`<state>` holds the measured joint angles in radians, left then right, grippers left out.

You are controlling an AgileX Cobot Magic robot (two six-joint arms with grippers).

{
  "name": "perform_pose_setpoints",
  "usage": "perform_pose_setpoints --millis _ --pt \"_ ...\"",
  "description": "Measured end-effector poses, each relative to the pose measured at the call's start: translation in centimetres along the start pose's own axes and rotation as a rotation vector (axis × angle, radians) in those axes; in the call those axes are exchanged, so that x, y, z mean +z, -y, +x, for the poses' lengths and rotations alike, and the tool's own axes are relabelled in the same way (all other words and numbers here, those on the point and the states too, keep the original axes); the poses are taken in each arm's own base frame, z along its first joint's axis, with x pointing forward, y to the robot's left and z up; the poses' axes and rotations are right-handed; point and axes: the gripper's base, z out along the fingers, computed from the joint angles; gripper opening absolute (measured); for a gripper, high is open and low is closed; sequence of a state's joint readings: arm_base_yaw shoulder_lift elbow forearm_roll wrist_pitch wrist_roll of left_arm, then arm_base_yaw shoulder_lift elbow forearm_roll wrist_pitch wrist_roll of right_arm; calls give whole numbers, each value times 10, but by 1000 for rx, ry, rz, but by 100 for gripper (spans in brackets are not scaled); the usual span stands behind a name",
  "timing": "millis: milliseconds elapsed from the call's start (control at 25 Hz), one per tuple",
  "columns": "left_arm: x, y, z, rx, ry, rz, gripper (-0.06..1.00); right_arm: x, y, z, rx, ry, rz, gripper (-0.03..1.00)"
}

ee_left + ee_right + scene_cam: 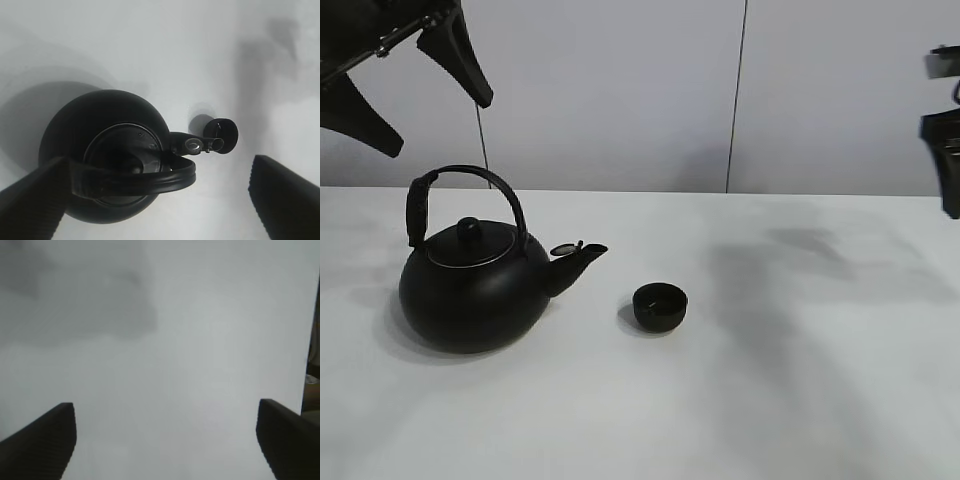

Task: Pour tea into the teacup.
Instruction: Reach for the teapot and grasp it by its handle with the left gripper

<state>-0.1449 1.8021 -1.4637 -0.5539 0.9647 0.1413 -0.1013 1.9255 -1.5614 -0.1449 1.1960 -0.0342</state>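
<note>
While the left end effector [438, 125] hangs wide open and empty above the kettle [470, 290], the step in hand looks to be grasping the arched handle [470, 180]. It should descend straight, close on the handle's top, and lift level so the spout [582, 255] spills nothing early. The right end effector [167, 410] is spread wide, empty and well apart. The teacup [660, 305] stands on the table [800, 380] near the spout, its dark inside unreadable. The lid [470, 240] hides the kettle's contents.
</note>
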Motion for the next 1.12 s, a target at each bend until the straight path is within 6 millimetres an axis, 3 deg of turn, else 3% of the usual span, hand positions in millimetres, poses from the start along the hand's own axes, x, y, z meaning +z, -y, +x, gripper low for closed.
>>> perform_pose_setpoints --millis 160,320,480,600,800,1000,1120 --pt "0 0 0 0 1 0 70 -23 31 13 109 43 -30 67" --pt "0 0 0 0 1 0 70 -63 30 33 141 139 -69 66" --pt "0 0 0 0 1 0 70 -103 22 76 161 226 -114 66" --pt "0 0 0 0 1 0 70 -132 16 127 166 302 -112 66" --pt "0 0 0 0 1 0 70 -153 2 226 182 437 -88 66" --pt "0 0 0 0 1 0 70 -144 -16 317 212 631 -74 66" --pt "0 0 0 0 1 0 70 -120 -24 350 222 680 -62 66"
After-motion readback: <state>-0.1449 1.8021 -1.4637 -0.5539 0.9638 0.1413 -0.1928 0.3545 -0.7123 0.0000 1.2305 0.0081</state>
